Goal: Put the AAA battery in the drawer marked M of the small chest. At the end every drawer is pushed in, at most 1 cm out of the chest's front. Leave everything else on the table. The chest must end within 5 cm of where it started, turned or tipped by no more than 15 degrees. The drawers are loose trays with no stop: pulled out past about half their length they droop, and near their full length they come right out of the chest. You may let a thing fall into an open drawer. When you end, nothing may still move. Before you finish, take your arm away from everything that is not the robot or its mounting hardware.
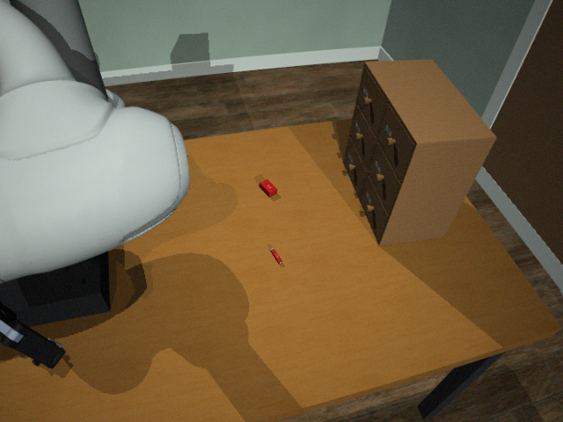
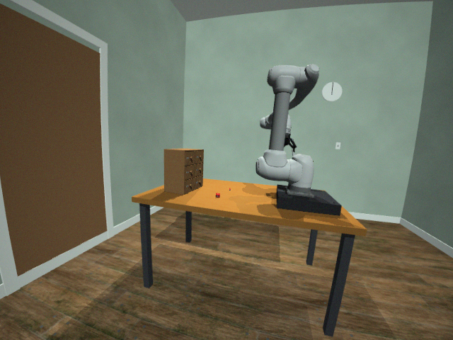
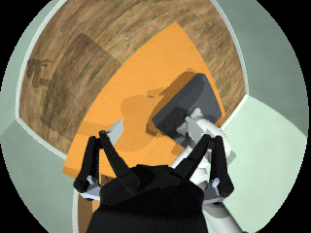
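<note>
A small red AAA battery (image 1: 275, 256) lies on the wooden table near its middle; it also shows in the exterior view (image 2: 229, 189). The small brown chest (image 1: 413, 150) stands at the table's far right, upright, its dark drawer fronts with knobs all pushed in; it also shows in the exterior view (image 2: 182, 176). The drawer letters are too small to read. My gripper (image 3: 155, 124) is open and empty, held high above the robot base, far from the battery and the chest. In the exterior view the gripper (image 2: 291, 143) hangs behind the arm's upright link.
A red block (image 1: 268, 187) lies on the table beyond the battery, also seen in the exterior view (image 2: 217, 195). The robot's dark base plate (image 2: 307, 200) takes up the table's end opposite the chest. The arm's large white joint (image 1: 82, 149) blocks the left of the top view.
</note>
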### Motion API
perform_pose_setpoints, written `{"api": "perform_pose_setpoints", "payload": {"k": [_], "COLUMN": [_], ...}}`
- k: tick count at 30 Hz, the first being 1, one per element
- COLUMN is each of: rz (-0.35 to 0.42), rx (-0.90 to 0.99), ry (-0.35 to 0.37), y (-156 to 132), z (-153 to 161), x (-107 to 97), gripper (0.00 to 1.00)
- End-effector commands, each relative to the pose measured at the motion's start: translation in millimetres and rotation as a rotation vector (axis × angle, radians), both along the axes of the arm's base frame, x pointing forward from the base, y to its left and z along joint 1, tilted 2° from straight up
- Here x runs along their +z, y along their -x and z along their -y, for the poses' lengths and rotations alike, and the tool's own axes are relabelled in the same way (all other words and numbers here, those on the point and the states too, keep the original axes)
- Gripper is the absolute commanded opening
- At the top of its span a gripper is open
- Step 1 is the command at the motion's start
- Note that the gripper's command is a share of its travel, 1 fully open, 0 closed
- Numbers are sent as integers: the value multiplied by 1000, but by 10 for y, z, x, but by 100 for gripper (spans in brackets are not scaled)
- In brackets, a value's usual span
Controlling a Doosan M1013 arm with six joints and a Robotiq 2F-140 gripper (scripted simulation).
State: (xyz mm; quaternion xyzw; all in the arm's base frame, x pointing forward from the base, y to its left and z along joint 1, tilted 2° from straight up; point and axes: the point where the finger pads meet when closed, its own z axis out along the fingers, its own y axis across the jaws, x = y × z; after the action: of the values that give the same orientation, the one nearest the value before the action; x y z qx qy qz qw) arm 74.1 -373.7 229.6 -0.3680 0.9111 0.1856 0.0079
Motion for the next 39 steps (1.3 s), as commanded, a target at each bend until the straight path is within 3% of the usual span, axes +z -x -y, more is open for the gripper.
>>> {"api": "perform_pose_setpoints", "payload": {"k": [1, 6, 7, 8, 10, 12, 13, 16, 17, 18, 19, 20, 21, 22, 24, 25, 27, 29, 31, 34, 39], "rz": [-21, -82, -82, -94, -94, -115, -115, -130, -130, -134, -134, -136, -136, -135, -135, -133, -133, -124, -124, -111, -97], "rx": [-26, -119, -119, -145, -145, -203, -203, -269, -269, -305, -305, -341, -341, -378, -378, -415, -415, -489, -489, -559, -623], "ry": [21, 102, 102, 124, 124, 172, 172, 222, 222, 247, 247, 271, 271, 294, 294, 315, 315, 350, 350, 376, 392], "y": [-187, -899, -899, -1098, -1098, -1544, -1544, -2036, -2036, -2292, -2292, -2549, -2549, -2805, -2805, -3054, -3054, -3520, -3522, -3931, -4268], "z": [37, 84, 84, 73, 73, 13, 13, -113, -113, -204, -204, -314, -314, -443, -443, -589, -589, -923, -925, -1299, -1679], "x": [26, 121, 121, 148, 148, 210, 210, 280, 280, 318, 318, 357, 357, 397, 397, 437, 437, 519, 519, 598, 671], "gripper": [100, 100, 100, 100, 100, 100, 100, 100, 100, 100, 100, 100, 100, 100, 100, 100, 100, 100, 100, 100, 100]}}
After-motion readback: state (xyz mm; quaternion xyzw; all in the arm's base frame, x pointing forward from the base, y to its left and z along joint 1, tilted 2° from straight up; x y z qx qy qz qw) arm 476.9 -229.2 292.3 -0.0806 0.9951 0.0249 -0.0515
